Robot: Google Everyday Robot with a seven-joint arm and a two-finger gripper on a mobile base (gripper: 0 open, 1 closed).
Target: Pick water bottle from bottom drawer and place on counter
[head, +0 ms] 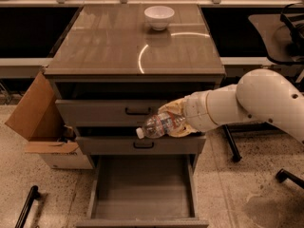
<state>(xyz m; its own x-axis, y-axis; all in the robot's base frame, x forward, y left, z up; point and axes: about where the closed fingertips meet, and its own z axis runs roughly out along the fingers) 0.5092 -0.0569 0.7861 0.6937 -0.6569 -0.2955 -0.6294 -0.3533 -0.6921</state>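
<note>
My gripper is shut on the water bottle, a small clear crinkled bottle held at a slant, cap end lower, with its white cap pointing left. It hangs in front of the two upper drawers, between their black handles, well above the floor of the bottom drawer. The bottom drawer is pulled out, and its flat floor is bare. The counter is the glossy grey-brown cabinet top above, with a curved light streak. My white arm reaches in from the right.
A white bowl stands at the back of the counter. An open cardboard box leans by the cabinet's left side. A dark side table and chair legs are at the right. A black bar lies on the floor at lower left.
</note>
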